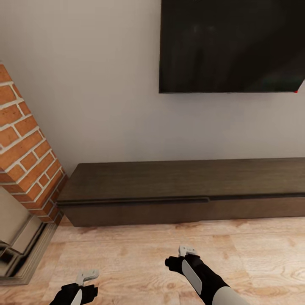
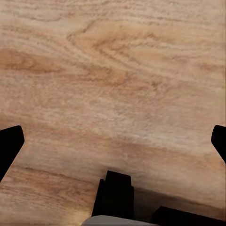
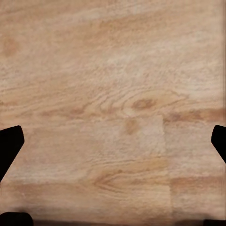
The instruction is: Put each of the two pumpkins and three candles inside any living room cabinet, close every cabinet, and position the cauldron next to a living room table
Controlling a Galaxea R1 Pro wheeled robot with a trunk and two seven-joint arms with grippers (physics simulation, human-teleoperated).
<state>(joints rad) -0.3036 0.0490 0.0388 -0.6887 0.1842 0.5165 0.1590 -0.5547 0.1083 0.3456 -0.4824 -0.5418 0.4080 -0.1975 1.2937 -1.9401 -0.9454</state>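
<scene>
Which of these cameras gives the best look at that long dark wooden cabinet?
The head view: the cabinet stretches along the wall under the dark screen, fronts shut. Both wrist views look down at the wood floor instead.

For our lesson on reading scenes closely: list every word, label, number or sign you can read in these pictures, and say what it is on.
None can be read: the dark screen, wall, brick fireplace, dark wooden cabinet and plank floor carry no text.

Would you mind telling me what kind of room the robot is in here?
Most likely a living room: a wall-mounted dark screen above a long low dark-brown cabinet, a brick fireplace beside it, wood-plank floor.
</scene>
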